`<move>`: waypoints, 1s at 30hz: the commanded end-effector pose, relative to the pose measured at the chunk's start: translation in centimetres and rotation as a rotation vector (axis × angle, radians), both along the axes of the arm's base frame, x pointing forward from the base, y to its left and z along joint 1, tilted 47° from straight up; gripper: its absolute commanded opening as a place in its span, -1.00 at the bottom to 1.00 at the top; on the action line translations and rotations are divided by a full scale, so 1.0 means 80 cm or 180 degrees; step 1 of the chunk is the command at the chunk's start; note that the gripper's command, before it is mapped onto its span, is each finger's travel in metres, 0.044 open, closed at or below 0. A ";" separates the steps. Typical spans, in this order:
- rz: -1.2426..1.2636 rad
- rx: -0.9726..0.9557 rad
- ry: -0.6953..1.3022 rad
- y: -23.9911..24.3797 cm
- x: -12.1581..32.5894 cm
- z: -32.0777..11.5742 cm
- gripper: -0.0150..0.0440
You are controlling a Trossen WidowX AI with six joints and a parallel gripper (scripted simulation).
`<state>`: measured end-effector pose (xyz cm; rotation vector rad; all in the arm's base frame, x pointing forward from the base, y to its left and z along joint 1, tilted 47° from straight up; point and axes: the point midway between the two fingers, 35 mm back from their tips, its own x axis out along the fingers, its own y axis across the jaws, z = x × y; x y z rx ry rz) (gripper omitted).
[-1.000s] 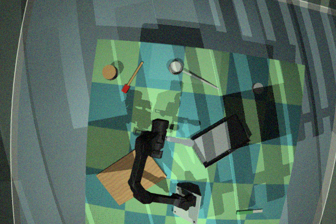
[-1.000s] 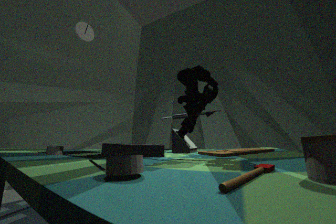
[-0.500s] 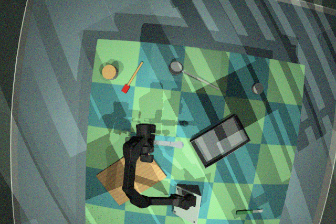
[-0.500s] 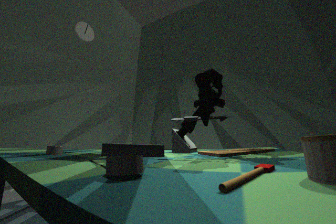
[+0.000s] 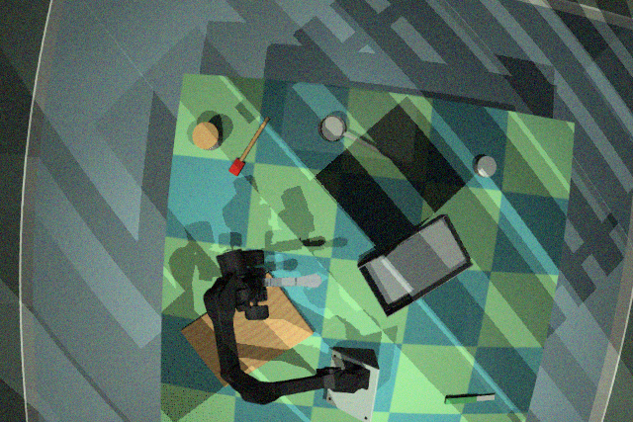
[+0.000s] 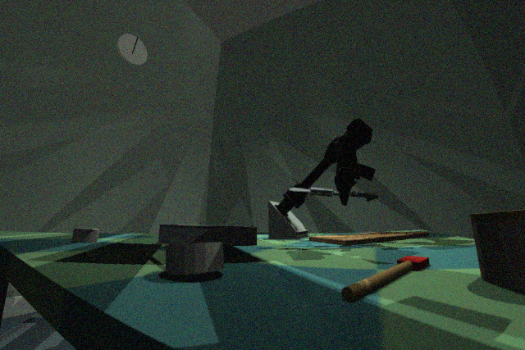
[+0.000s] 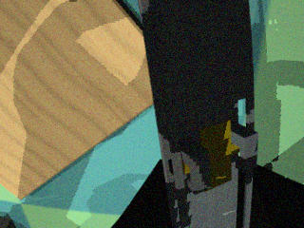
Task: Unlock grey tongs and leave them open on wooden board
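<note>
Top view: you see the whole layout here. The grey tongs (image 5: 294,281) stick out sideways from the pincer (image 5: 261,282), past the upper corner of the wooden board (image 5: 265,327), with their far end over the checkered surface (image 5: 449,356). The roasting tin (image 5: 414,264) sits well apart to the right, with nothing across it.
Exterior view: only this view gives you height. The tongs (image 6: 326,192) hang level in the air, well above the wooden board (image 6: 368,237), touching nothing but the pincer (image 6: 344,200).
Wrist view: you get the board (image 7: 64,76) close below on the left and the tongs (image 7: 212,216) running down the frame under the dark pincer body; the fingertips themselves are hard to make out here.
Arm pose: from its base (image 5: 352,377) near the front edge, the arm reaches left, bends sharply, and runs up over the board. In the exterior view it rises at a slant, and the wrist points the pincer straight down.
Pincer: clamped on the tongs, the jaws standing narrow with the handles between them. It grips near 1 end, so most of the length juts out to 1 side.
Tongs state: you can see them lying horizontal, tips not pointing down, arms together.
Other items: a red-headed hammer (image 5: 248,147) lies near the far left of the surface.
</note>
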<state>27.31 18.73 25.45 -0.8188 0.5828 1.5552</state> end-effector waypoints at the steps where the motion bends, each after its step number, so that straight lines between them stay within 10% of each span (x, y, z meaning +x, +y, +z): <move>1: 0.0055 -0.0059 -0.0079 0.012 -0.017 0.007 -1.00; 30: 0.0660 -0.0059 -0.0782 0.074 -0.172 0.071 -1.00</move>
